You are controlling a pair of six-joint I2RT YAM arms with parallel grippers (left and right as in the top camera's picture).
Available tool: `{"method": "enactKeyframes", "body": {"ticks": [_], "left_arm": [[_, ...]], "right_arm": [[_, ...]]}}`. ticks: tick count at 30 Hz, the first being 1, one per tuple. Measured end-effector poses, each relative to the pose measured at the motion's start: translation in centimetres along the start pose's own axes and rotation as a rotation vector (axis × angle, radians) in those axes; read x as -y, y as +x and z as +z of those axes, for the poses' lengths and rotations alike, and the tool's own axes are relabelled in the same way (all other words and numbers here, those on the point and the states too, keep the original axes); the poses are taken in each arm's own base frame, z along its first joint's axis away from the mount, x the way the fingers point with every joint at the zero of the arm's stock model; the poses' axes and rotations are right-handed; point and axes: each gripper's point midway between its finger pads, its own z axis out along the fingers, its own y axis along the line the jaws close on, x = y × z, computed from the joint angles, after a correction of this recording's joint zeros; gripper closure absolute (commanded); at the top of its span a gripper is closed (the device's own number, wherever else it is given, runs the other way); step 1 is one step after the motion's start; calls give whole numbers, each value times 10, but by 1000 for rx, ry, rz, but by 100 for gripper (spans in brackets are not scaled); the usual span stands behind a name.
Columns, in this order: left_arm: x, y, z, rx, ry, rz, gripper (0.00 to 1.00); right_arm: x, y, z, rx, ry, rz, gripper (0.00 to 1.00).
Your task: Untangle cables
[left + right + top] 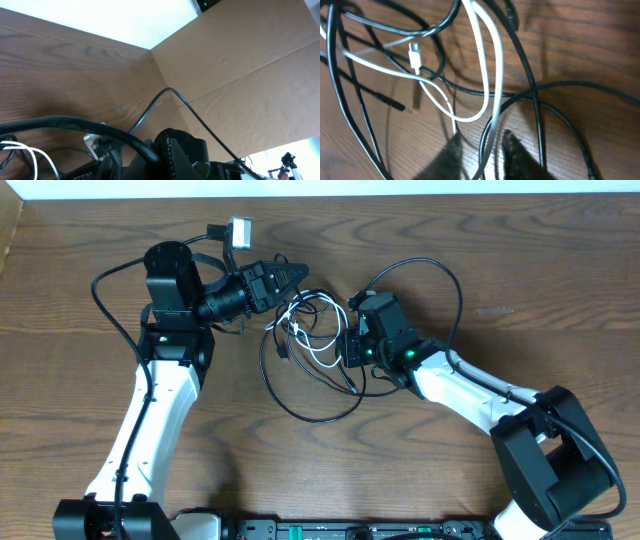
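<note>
- Blurred fingertips of the right gripper (481, 142) fill the bottom of the right wrist view, pointing down at the wooden table (100, 240).
- Its jaws stand a little apart. The gap is narrow but wider than a cord, so nothing is pinched as far as this view shows.
- Straight ahead of that gap lies the white cable (498, 85). One run of it comes down the picture and passes between the two fingertips, with a black strand close along its left side.
- That run's long axis lies across the line on which the jaws meet, so, as I judge it, a plain squeeze would catch the white cable, and perhaps the black strand with it.
- Further out, the white cable curls into a loop, and its small white plug (414, 55) lies off to the left, clear of the fingers.
- Black cables (534, 90) cross over and under the white one on both sides of the gap.
- From overhead, the whole tangle (310, 330) is between the two arms, with the right gripper over its right side.
- At the tangle's upper edge sits the left gripper (295, 275), its jaws closed to a point. I cannot tell whether it pinches a strand.
- Of the two, the right gripper is the nearer to the white cable.
</note>
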Motion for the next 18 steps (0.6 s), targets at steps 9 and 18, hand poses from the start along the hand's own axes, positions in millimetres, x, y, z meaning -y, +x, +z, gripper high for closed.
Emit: {"method": "enactKeyframes", "body": {"ticks": [9, 18], "left_arm": [[-2, 3, 0, -9, -4, 5, 92], [-31, 28, -3, -75, -118, -23, 92]], "right_arm": [[-13, -3, 1, 2, -74, -25, 99], [-22, -64, -89, 177, -153, -31, 99]]}}
